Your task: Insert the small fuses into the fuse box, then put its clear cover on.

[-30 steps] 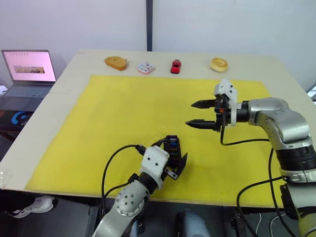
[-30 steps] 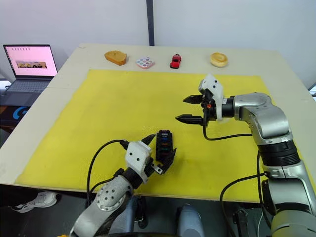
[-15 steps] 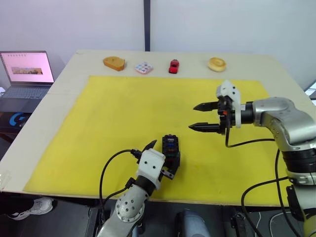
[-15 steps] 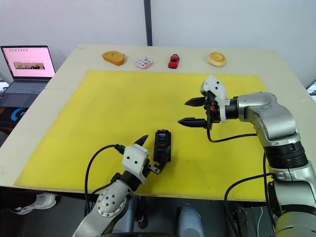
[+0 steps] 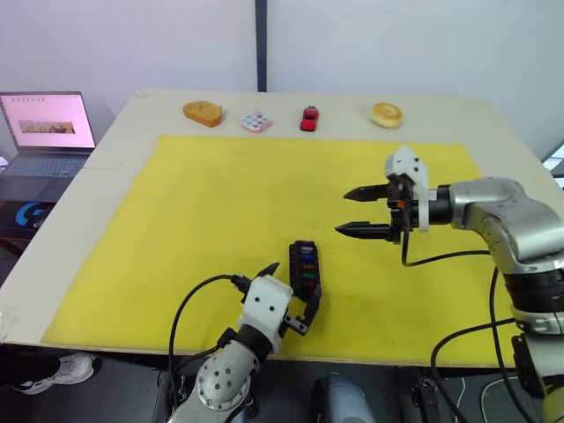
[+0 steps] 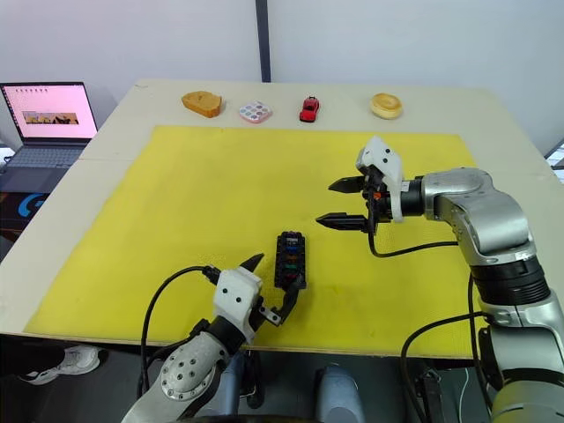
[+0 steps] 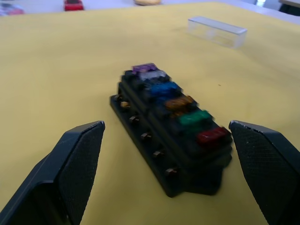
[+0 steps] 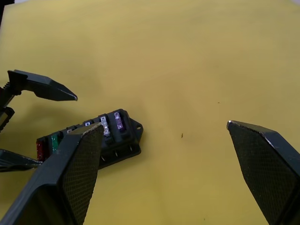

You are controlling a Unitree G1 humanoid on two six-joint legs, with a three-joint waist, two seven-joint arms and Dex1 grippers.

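The black fuse box [image 5: 305,267] lies flat on the yellow mat [image 5: 211,203] near its front edge. The small fuses [image 7: 174,102] sit in a row in its top slots: purple, grey, blue, amber, green and red. My left gripper [image 5: 293,282] is open at the box's near end, with one finger on each side and neither touching it. The clear cover [image 7: 216,31] lies on the mat beyond the box. My right gripper [image 5: 342,211] hovers open and empty above the mat, behind and to the right of the box [image 8: 93,140].
Along the table's far edge stand a brown bread-like piece [image 5: 203,112], a white tile with coloured dots [image 5: 256,121], a red toy car [image 5: 309,117] and a round pastry [image 5: 386,115]. An open laptop [image 5: 48,123] sits off the table's left side.
My left gripper has come off the fuse box and drawn back toward me, and the box now rests flat on the mat. The right gripper has barely moved.
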